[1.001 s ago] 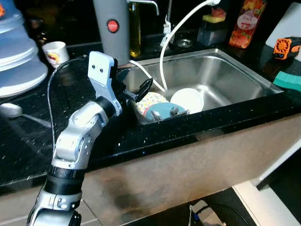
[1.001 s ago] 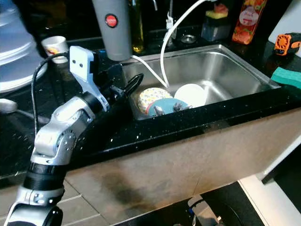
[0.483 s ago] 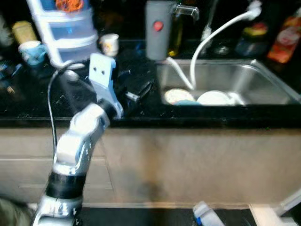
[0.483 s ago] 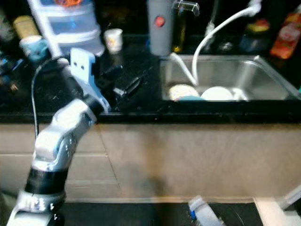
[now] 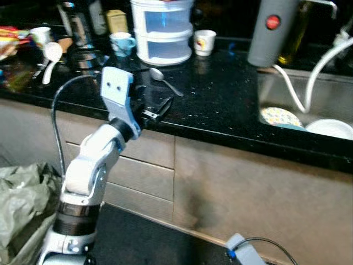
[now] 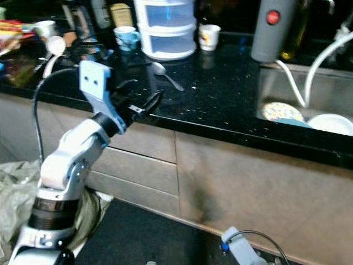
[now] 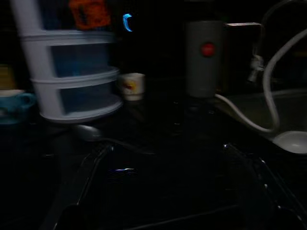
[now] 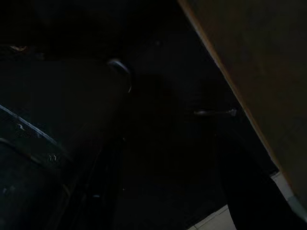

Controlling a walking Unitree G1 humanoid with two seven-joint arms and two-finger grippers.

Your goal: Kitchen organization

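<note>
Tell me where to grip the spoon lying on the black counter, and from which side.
Grip the spoon mid-handle from above. It lies flat, bowl toward the white drawer unit, handle angling toward the counter's front edge. The thin, straight handle suits the left gripper, hovering open near the counter edge.

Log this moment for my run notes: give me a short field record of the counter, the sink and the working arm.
surface: black counter
left gripper: open, at the counter's front edge, holding nothing
on counter: spoon, white drawer unit, blue cup, small white cup, grey canister
sink: patterned plate, white bowl, white hose
floor, robot's left: crumpled bag
</note>
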